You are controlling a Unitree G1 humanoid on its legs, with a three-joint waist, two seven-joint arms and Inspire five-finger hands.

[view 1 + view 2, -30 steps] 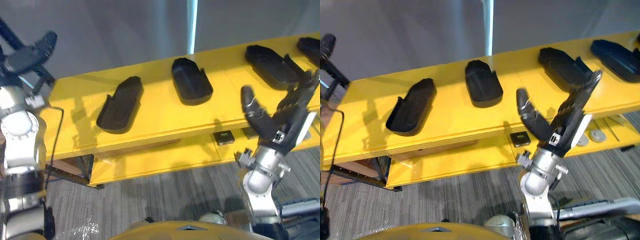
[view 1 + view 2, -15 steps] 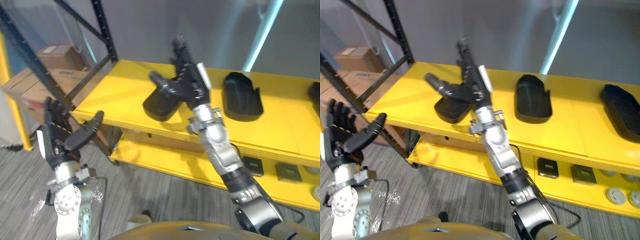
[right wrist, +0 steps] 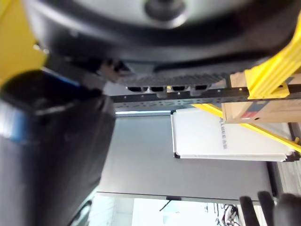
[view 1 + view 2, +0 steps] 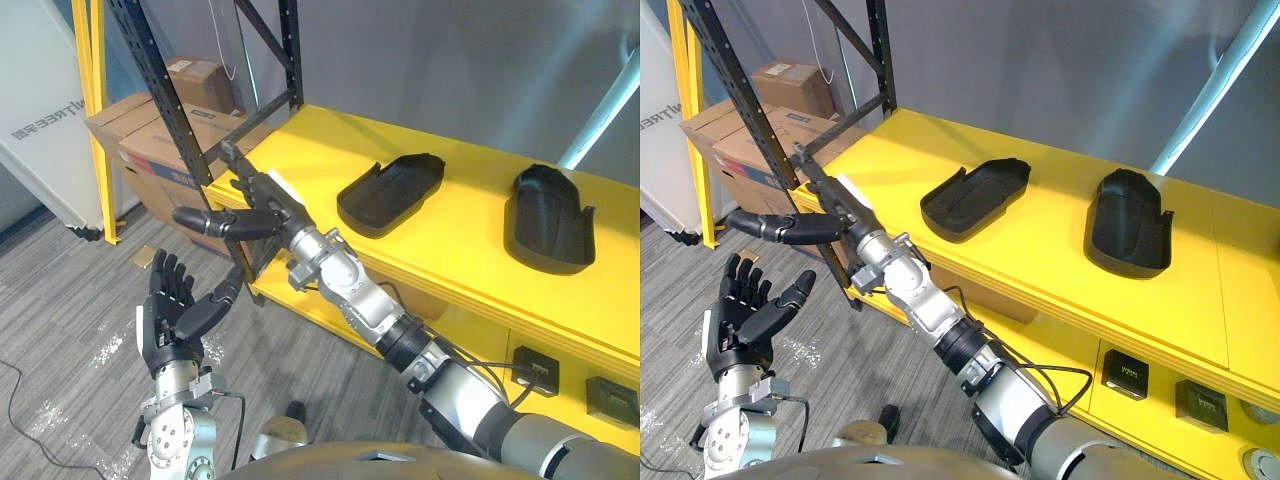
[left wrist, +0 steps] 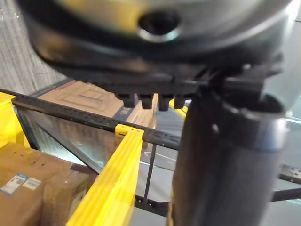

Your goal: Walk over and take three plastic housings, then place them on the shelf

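Pointing toward 10 o'clock with fingers straight and thumb splayed toward 9 o'clock, right hand (image 4: 250, 215) grips nothing. Trails a forearm back across the head view to 5 o'clock. Raised at 7 o'clock, left hand (image 4: 178, 318) spreads its fingers upright, palm bare, equally empty.

Compared with half a second ago, shows the whole picture shifted, so reads as the camera swinging left, not the pieces moving. Brings the black rack (image 4: 160, 90) and cardboard boxes (image 4: 140, 130) in at 11 o'clock. Puts the nearer plastic housing (image 4: 390, 188) at 1 o'clock instead of behind the right hand, and the second plastic housing (image 4: 548, 215) at 3 o'clock. Leaves both resting on the yellow shelf (image 4: 330, 150), well apart from either hand.

Suggests housings already set on the shelf and placing about done. Probably calls for no reach back toward 2 o'clock.
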